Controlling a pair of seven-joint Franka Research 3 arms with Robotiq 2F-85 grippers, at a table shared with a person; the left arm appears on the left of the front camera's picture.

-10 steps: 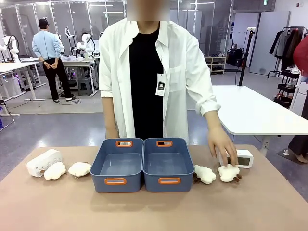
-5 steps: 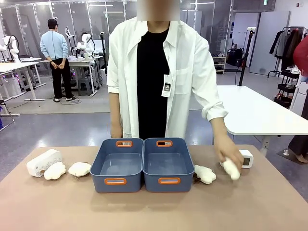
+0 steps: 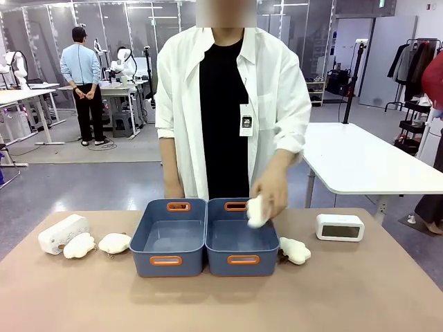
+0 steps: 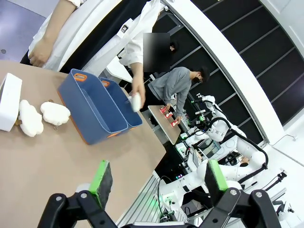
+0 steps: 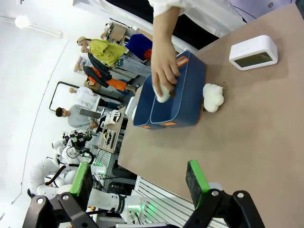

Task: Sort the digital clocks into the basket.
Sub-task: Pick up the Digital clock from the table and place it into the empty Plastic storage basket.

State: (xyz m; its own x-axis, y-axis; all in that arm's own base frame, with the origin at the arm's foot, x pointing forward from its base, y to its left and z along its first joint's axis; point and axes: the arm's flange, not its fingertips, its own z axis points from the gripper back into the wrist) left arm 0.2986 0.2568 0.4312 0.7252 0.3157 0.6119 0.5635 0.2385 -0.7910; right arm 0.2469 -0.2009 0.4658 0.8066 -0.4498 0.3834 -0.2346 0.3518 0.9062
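Hand swings a cloud plush over the basket.
Clock unsorted on counter; left end effector and right end effector wide, empty.

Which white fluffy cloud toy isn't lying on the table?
The white cloud-shaped plush toy in the person's hand, held above the right blue-grey plastic bin. The other three lie on the brown table.

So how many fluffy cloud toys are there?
4. One cloud toy beside the left clock, another next to it, a third right of the bins, a fourth in the person's hand over the right bin.
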